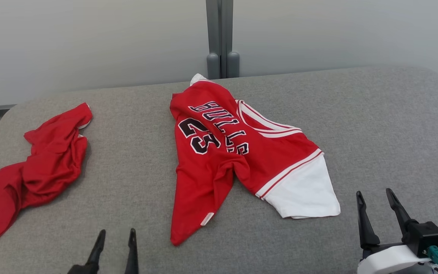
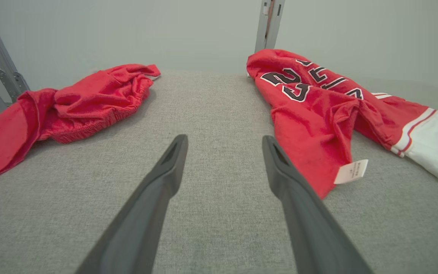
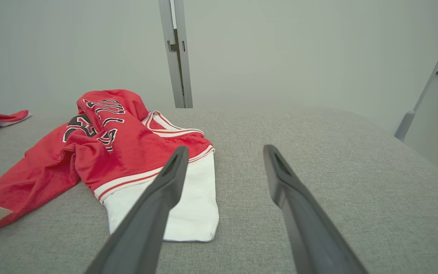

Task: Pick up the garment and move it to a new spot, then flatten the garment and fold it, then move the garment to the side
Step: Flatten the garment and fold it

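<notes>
I am holding my left gripper (image 1: 117, 231) and my right gripper (image 1: 374, 191) low at the near edge of the grey padded table (image 1: 386, 121), both with fingers spread wide and gripping nothing. The jersey (image 1: 238, 152) is lying crumpled in the middle of the table, between my two grippers, touching neither. Its long axis is running from the far edge toward me. A red shoulder is reaching the far rim beside the grey post (image 1: 221, 38), a red hem corner is pointing at me, and the white sleeve (image 1: 304, 194) is angling toward my right gripper.

Bare table is stretching wide on the jersey's right, up to the rounded right edge. A narrower bare lane is separating it from a second red garment (image 1: 40, 167), which is spilling to the left edge.

My left wrist view is showing a white label (image 2: 351, 171) on the near hem, and what may be an elastic waistband on the second garment. My right wrist view is showing floor past the right edge.
</notes>
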You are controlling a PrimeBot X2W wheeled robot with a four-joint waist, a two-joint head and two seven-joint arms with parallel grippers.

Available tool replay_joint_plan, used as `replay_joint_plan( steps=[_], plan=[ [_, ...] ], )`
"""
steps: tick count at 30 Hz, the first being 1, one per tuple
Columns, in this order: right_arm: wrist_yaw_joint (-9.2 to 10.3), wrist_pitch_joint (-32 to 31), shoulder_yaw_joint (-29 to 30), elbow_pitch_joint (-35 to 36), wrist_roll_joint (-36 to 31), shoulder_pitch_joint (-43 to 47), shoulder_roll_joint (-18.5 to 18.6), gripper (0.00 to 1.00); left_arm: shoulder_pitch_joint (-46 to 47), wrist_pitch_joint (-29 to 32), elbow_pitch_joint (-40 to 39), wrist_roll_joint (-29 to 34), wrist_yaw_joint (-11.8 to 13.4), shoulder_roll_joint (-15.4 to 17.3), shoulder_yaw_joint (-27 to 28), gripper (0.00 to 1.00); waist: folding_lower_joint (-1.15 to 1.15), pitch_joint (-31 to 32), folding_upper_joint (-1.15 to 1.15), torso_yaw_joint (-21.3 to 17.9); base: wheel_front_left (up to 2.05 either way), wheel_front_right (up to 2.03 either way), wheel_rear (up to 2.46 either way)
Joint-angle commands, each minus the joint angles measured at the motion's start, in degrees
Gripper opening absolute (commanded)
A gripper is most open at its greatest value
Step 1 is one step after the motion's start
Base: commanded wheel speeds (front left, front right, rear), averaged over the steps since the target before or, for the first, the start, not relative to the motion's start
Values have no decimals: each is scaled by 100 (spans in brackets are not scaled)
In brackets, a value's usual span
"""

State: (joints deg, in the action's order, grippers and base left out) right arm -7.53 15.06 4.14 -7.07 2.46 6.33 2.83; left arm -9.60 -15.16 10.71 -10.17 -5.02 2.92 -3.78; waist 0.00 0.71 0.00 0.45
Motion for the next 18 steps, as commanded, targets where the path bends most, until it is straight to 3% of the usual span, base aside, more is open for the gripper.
replay_joint_plan(
  steps=[1, 5, 14, 18],
  plan=[
    [8, 18, -21, -67, 29, -111, 10, 100, 128, 1, 101, 91, 3, -2, -143, 100, 0, -11, 0, -26, 0, 0, 0],
    [8, -116, -112, -503, -54, -424, 178, 100, 410, 616, 301, 358, -38, 39, -639, 100, 0, -60, 0, -64, 0, 0, 0],
    [8, -2879, -716, -992, -31, -1673, 747, 100, 994, 2902, -288, 550, -187, 199, -1540, 100, 0, -617, 0, -128, 0, 0, 0],
    [8, -3659, -980, -1043, 71, -2013, 876, 100, 1191, 3559, -444, 516, -211, 334, -1727, 100, 0, -872, 0, -100, 0, 0, 0]
  ],
)
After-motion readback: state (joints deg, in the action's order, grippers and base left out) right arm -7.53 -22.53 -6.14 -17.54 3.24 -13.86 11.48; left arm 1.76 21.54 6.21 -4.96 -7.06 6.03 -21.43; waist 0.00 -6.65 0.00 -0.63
